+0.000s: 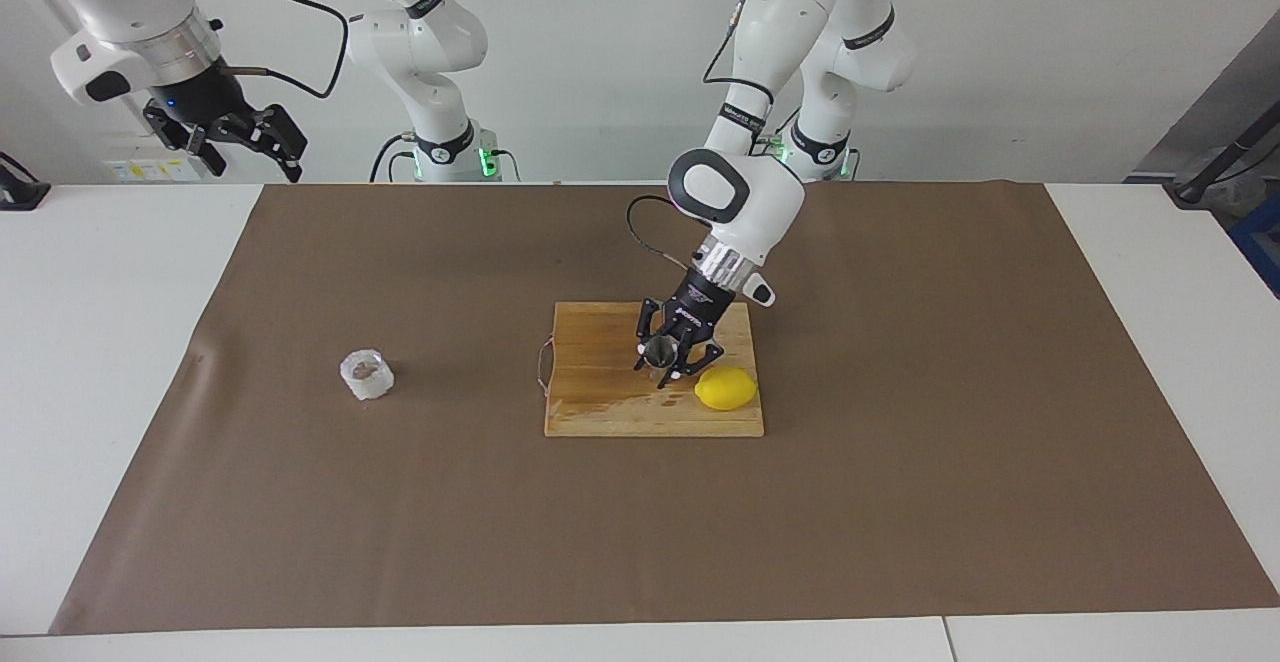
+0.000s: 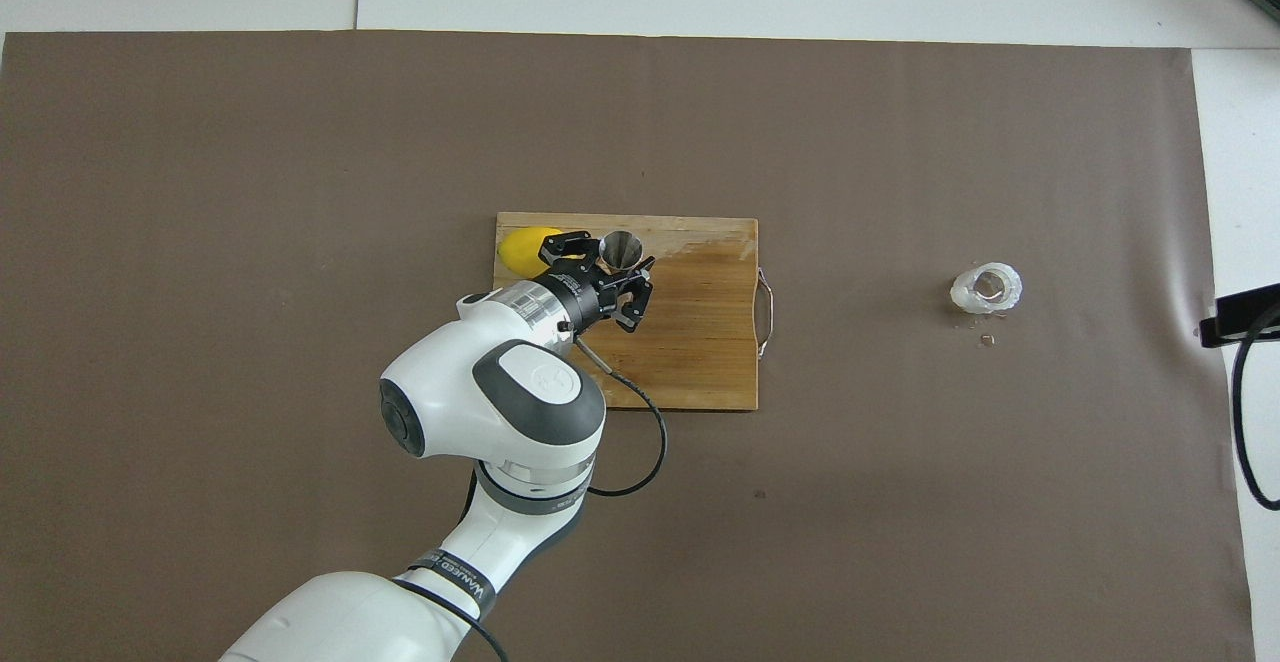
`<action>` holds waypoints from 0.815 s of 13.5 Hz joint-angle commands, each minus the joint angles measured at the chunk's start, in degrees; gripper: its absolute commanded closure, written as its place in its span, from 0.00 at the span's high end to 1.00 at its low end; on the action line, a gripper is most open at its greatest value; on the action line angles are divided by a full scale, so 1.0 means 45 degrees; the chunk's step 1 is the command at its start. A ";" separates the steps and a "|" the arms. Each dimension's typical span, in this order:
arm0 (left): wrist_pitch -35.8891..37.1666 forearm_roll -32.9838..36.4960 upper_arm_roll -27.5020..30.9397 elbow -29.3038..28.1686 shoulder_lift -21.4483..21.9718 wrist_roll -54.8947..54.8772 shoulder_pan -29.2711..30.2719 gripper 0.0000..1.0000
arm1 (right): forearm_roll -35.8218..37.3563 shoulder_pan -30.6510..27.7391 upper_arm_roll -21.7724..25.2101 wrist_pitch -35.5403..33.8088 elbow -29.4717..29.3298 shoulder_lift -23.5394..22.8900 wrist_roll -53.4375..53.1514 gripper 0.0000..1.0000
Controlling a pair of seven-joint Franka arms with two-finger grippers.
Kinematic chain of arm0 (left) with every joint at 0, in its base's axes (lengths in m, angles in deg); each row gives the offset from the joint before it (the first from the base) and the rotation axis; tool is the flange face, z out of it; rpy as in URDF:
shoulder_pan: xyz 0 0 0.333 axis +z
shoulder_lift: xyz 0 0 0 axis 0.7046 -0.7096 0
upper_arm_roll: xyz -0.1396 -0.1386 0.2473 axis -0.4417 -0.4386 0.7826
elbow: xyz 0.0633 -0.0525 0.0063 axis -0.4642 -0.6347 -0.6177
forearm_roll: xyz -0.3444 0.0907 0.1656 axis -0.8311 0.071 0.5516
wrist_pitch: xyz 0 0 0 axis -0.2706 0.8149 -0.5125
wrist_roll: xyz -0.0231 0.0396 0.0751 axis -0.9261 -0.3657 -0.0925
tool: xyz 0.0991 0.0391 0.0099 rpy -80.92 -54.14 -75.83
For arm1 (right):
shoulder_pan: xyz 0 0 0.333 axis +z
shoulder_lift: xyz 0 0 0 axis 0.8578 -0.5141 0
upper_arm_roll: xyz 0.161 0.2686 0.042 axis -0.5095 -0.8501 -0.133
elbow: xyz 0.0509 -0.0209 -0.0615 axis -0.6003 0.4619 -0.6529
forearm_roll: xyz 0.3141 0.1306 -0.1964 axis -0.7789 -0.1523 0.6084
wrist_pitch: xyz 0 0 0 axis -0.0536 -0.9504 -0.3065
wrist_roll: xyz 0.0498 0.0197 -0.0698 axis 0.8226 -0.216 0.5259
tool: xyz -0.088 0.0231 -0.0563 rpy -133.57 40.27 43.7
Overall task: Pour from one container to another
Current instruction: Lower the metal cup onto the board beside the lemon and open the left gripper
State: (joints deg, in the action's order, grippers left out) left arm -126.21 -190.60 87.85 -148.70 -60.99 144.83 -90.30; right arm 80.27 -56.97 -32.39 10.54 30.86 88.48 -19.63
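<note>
Left gripper (image 1: 672, 352): down on the wooden cutting board (image 1: 600, 382), its 2 fingers opening around the steel jigger (image 1: 659, 350) (image 2: 621, 249).
Jigger: upright, open mouth up, over the board's half toward the left arm's end of the table, just beside the lemon (image 1: 726, 389) (image 2: 528, 250); whether its base touches the wood cannot be told.
Lemon: lies on the board at the corner farther from the robots.
Cup (image 1: 366, 374) (image 2: 987, 288): the clear, bumpy-walled 1, upright on the brown mat (image 1: 900, 502), well apart from the board, toward the right arm's end of the table, untouched.
Cup contents: something dark shows inside; a few small crumbs lie on the mat just beside it.
Right gripper (image 1: 262, 142): waits raised near the robots' edge of the table, fingers spread, holding nothing.
</note>
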 commanded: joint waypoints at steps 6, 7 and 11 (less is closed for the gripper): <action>-0.0623 -0.0184 0.0056 -0.0244 0.0682 0.0015 -0.0239 0.56 | 0.0154 -0.0115 -0.0044 0.0322 0.0406 0.0319 0.0067 1.00; -0.0623 -0.0184 0.0056 -0.0341 0.0799 0.0034 -0.0258 0.58 | 0.0154 -0.0115 -0.0044 0.0322 0.0425 0.0319 0.0067 1.00; -0.0643 -0.0203 0.0056 -0.0616 0.1365 0.0073 -0.0259 0.63 | 0.0154 -0.0115 -0.0044 0.0322 0.0425 0.0319 0.0067 1.00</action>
State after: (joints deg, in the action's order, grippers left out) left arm -128.25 -190.61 87.68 -149.20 -57.72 144.83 -90.50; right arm 80.27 -57.10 -32.39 10.54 30.91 88.49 -19.63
